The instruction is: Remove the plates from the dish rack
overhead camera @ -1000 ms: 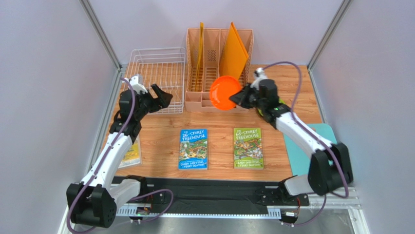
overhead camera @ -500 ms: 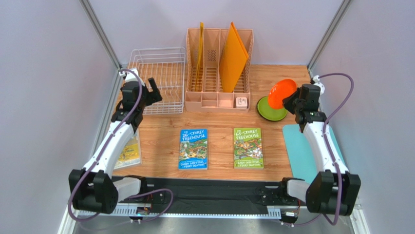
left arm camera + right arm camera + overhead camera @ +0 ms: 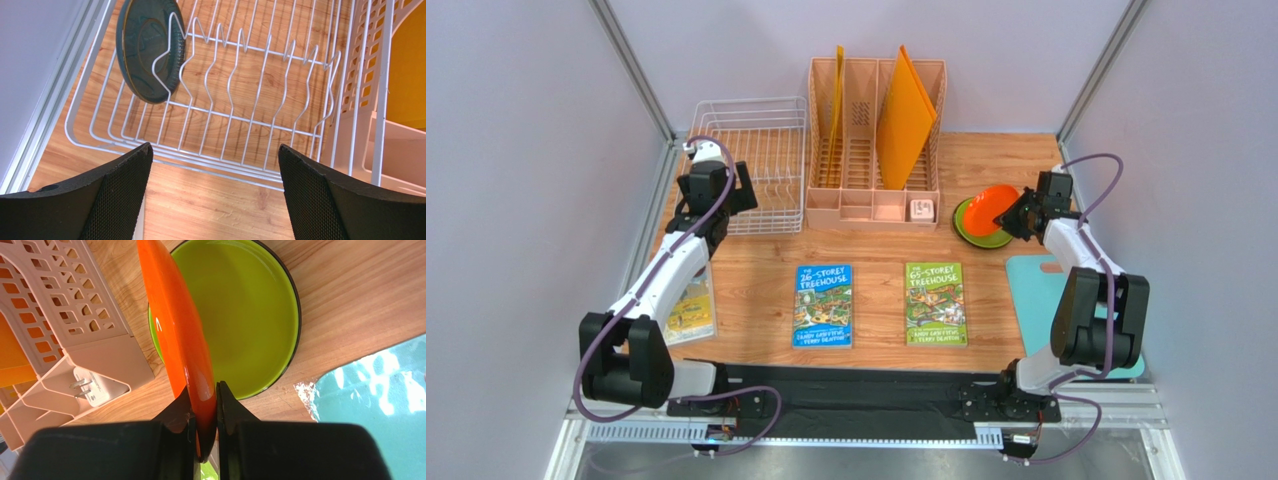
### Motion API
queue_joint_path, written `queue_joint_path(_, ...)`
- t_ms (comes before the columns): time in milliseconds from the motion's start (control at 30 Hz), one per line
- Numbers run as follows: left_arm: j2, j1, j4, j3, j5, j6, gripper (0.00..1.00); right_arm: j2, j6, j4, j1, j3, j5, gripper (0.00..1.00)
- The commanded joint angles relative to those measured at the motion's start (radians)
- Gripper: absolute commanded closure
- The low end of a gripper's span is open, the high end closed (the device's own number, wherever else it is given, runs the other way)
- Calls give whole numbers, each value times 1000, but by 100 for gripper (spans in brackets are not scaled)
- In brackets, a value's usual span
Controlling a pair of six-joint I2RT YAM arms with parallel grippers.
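right gripper (image 3: 204, 395) pinches the stiff, likely slippery orange plate (image 3: 175, 325) by its rim over the lime green plate (image 3: 240, 315), well right of the dish rack (image 3: 751, 101); left gripper (image 3: 215, 150) gapes before the rack's upright black plate (image 3: 145, 47), best rim-pinched too.

The right gripper (image 3: 205, 395) has carried the orange plate (image 3: 175, 325) well to the right of the dish rack (image 3: 746, 101); the left gripper (image 3: 215, 150) has shifted toward the rack's front-left corner.

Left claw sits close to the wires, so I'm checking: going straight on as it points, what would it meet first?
Probably the near wire rim of the dish rack, though depth is unclear; the black plate stands farther in, leftward.
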Motion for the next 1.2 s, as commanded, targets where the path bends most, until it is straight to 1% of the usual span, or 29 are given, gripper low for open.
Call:
queue_joint_path(0, 16, -4, 29, 25, 4, 20, 1, 30, 17, 124, -31, 30, -119, 90)
queue_joint_path(200, 19, -4, 46, 11, 28, 9, 1, 93, 56, 204, -57, 14, -230, 85)
queue_joint_path(367, 23, -4, 46, 12, 30, 9, 0, 142, 76, 232, -69, 22, -310, 81)
queue_joint_path(433, 25, -4, 47, 12, 34, 11, 1, 144, 81, 230, -71, 16, -314, 79)
queue_joint_path(500, 23, -4, 46, 11, 37, 6, 1, 142, 78, 230, -71, 13, -313, 75)
queue_joint_path(533, 20, -4, 47, 11, 40, 7, 1, 139, 78, 232, -71, 11, -314, 71)
queue_joint_path(600, 20, -4, 44, 8, 42, 6, 0, 136, 73, 218, -71, 8, -317, 69)
queue_joint_path(633, 20, -4, 44, 8, 43, 6, 1, 128, 69, 214, -71, 10, -313, 64)
queue_joint_path(667, 17, -4, 44, 8, 45, 6, 1, 125, 63, 207, -71, 4, -308, 61)
queue_joint_path(767, 11, -4, 44, 5, 48, 1, 1, 108, 44, 188, -71, -1, -290, 57)
queue_joint_path(933, 5, -4, 38, 5, 59, 0, 1, 76, 9, 105, -71, 4, -259, 54)
queue_joint_path(967, 2, -4, 37, 5, 59, 0, 1, 69, 3, 79, -71, 7, -217, 54)
queue_joint_path(1033, -3, -2, 35, 3, 59, -2, 1, 35, -13, 56, -71, -6, -190, 54)
queue_joint_path(1133, -9, -4, 32, 0, 62, -2, 1, 4, -20, -3, -71, -3, -91, 54)
queue_joint_path(1167, -15, -4, 29, 0, 63, -2, 1, -2, -22, -21, -71, -4, -80, 54)
